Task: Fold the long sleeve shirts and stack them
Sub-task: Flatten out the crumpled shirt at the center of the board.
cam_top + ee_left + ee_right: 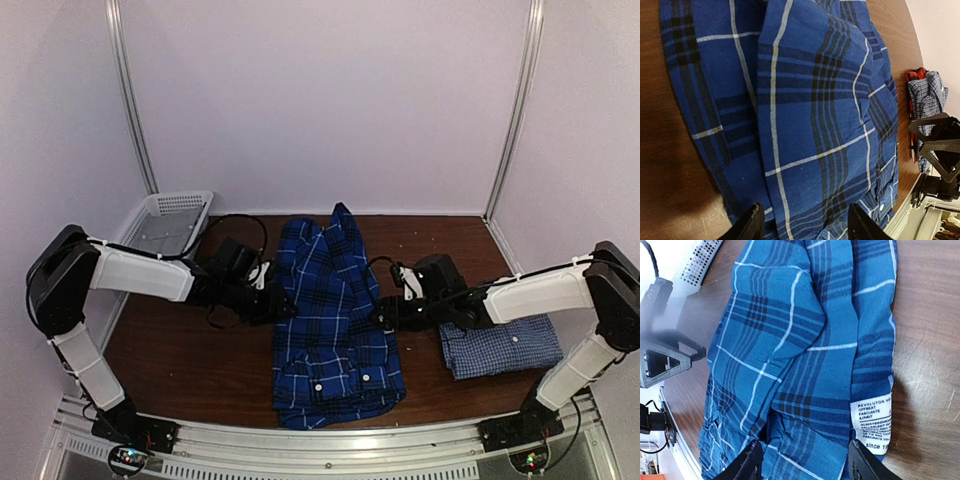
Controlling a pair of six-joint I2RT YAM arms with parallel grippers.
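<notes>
The dark blue plaid shirt (335, 320) lies in a long, partly folded strip down the middle of the table. My left gripper (283, 305) is low at its left edge. In the left wrist view its jaws (805, 226) stand open, with plaid cloth (810, 115) lying between the fingers. At the shirt's right edge is my right gripper (383, 312), also open (805, 462) over the plaid cloth (790, 340), beside a white care label (872, 426). The paler check shirt (500, 345) lies folded at the right, under the right arm.
A white mesh basket (165, 218) stands at the back left corner. Bare brown tabletop (190, 360) shows on both sides of the plaid shirt. The folded check shirt (927, 95) and the right arm's gripper (940, 145) show at the far side in the left wrist view.
</notes>
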